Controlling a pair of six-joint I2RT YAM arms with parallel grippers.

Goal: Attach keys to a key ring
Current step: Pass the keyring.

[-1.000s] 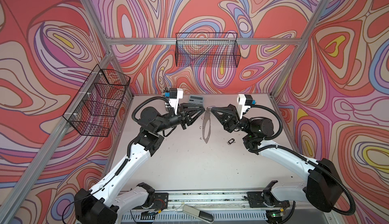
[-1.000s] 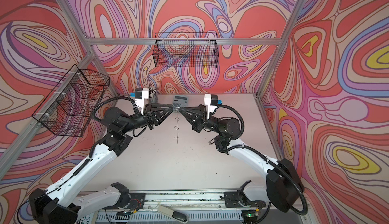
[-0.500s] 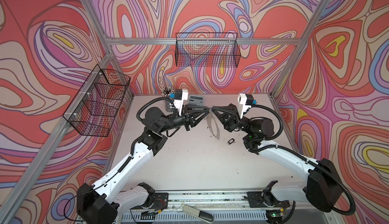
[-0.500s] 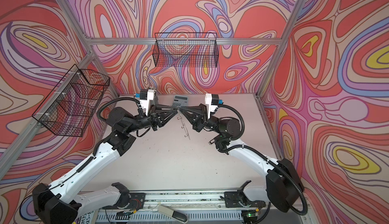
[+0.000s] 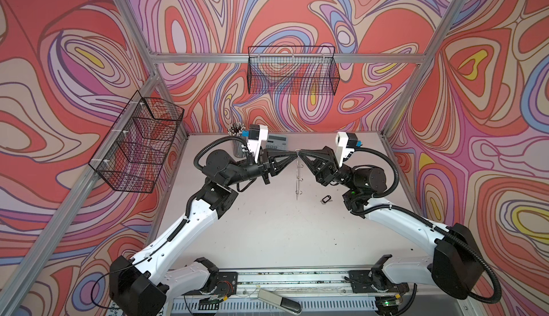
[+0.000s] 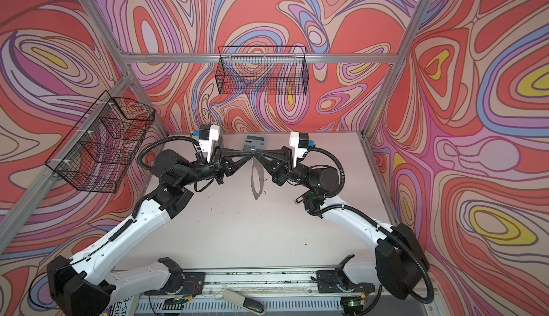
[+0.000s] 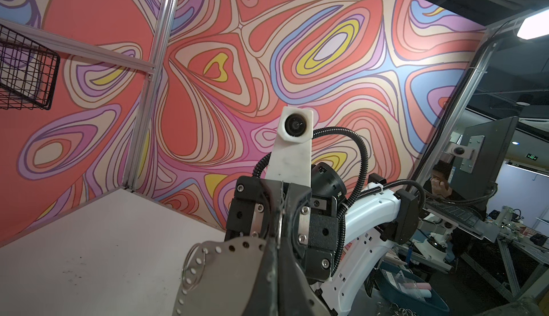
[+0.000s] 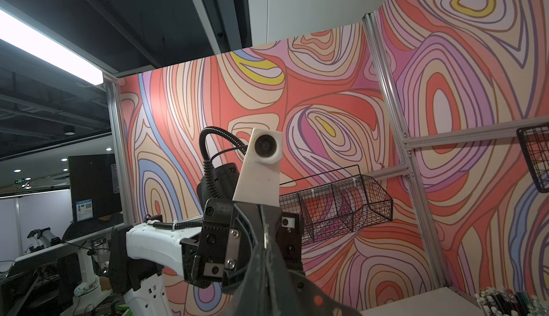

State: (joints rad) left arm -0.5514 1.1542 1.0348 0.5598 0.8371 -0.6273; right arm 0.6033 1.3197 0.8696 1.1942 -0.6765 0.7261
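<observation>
The key ring, a flat dark oval band with a dotted rim, hangs above the table in both top views. My left gripper and right gripper meet tip to tip at its top edge, both shut on it. In the left wrist view the band carries a silver wire loop beside my shut left gripper. The right wrist view shows the right gripper shut on the band. The keys, with their black tag, lie on the table below the right arm.
A calculator and a cup of pens stand at the back of the table. Wire baskets hang on the back wall and the left wall. A grey oblong object lies on the front rail.
My left gripper has moved right to meet the right gripper and has shut on the key ring's top. The ring swung and now hangs straight down.
</observation>
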